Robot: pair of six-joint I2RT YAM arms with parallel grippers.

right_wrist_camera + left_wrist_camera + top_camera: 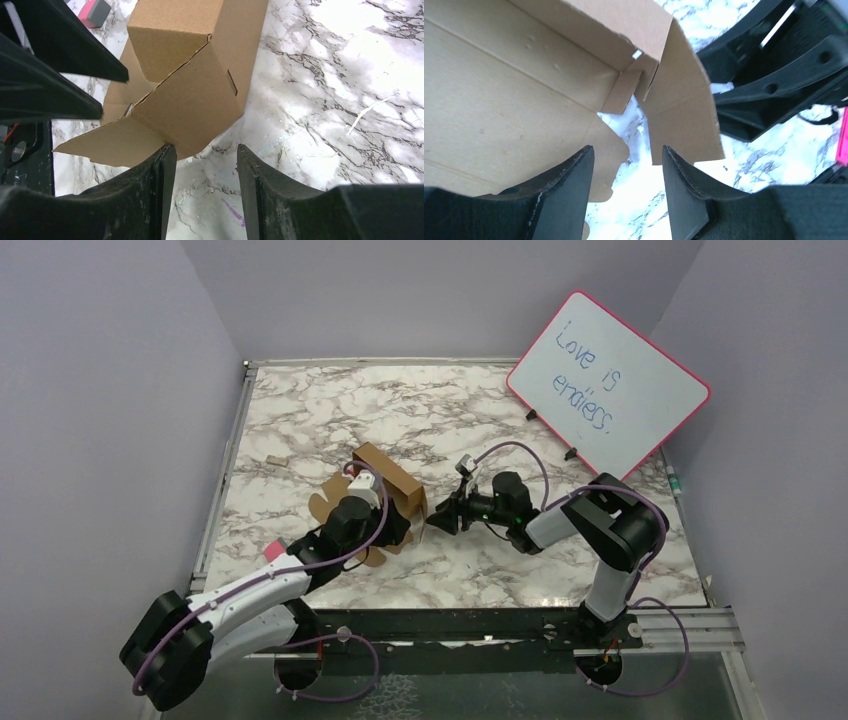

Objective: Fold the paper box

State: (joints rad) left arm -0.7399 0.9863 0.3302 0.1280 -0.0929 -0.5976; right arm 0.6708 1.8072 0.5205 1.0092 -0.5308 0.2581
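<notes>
My left claw (628,155) hung released at the open end of the paper box (385,478). Its fingers stood apart with marble and the edge of a cardboard flap showing between them, and a loose flap lay just ahead. My right claw (206,150) was released too, with nothing in its gap. One of its fingers sat right at the lowest corner of a folded flap, though I could not tell whether it touched. The box sat half-formed near the middle of the desk (450,410), and my two claws crowded each other at its near right end. A whiteboard (608,385) leaned at the far right corner. A tan scrap (275,460) lay towards the left edge, and a pink block (272,551) sat beside my left arm.
</notes>
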